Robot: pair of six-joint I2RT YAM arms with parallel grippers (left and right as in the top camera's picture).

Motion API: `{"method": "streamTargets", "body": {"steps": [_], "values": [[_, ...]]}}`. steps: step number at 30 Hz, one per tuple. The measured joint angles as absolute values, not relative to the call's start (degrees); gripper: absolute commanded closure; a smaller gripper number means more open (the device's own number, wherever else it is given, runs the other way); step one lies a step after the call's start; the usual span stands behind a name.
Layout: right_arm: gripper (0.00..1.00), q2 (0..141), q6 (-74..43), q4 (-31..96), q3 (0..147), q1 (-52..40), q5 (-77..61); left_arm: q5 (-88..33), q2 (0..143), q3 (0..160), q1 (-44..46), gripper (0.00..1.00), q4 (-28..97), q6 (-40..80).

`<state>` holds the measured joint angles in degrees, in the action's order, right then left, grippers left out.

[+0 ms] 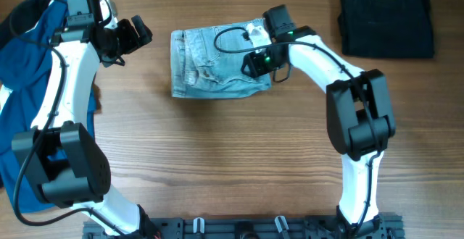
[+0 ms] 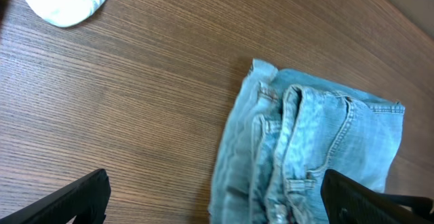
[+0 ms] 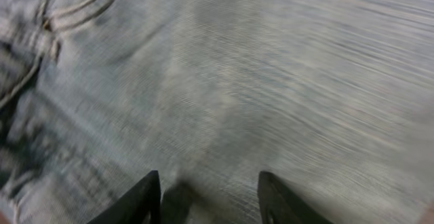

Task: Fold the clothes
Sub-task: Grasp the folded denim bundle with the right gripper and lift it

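The pale light-blue denim shorts [image 1: 214,61] lie folded in a compact rectangle at the table's middle back. They fill the lower right of the left wrist view [image 2: 305,149], waistband folds toward me. My left gripper [image 1: 134,36] is open and empty, hovering left of the shorts, apart from them [image 2: 217,200]. My right gripper [image 1: 259,59] is open, low over the shorts' right edge. In the right wrist view its fingers [image 3: 207,197] sit just above the denim [image 3: 135,81], with nothing between them.
A deep-blue garment [image 1: 29,87] lies along the left edge under the left arm. A folded black garment [image 1: 388,14] sits at the back right. A white object [image 2: 64,0] shows at the top left of the left wrist view.
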<state>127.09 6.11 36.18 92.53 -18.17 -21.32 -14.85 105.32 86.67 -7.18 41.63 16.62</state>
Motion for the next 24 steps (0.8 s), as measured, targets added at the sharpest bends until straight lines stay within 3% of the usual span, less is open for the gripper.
{"method": "streamTargets", "body": {"steps": [2,7,13,19,24], "values": [[0.46,127.11,6.17,35.27,92.55,-15.46,-20.45,-14.85,105.32,86.67,-7.18,0.00,41.60,16.62],[0.28,127.46,8.03,30.17,92.82,-9.04,-15.09,-14.81,105.32,86.67,-5.74,0.00,41.60,16.62],[0.09,127.20,9.41,39.13,102.32,-3.40,-11.70,-13.15,105.34,86.67,-3.11,0.00,41.34,16.60],[0.01,121.47,8.86,40.77,106.78,-18.37,-8.97,-12.14,105.34,86.65,-4.71,0.00,40.49,16.58],[0.00,124.66,4.62,40.95,106.69,-29.71,-1.83,-11.16,105.38,86.65,-10.66,0.00,40.64,16.60]]}}
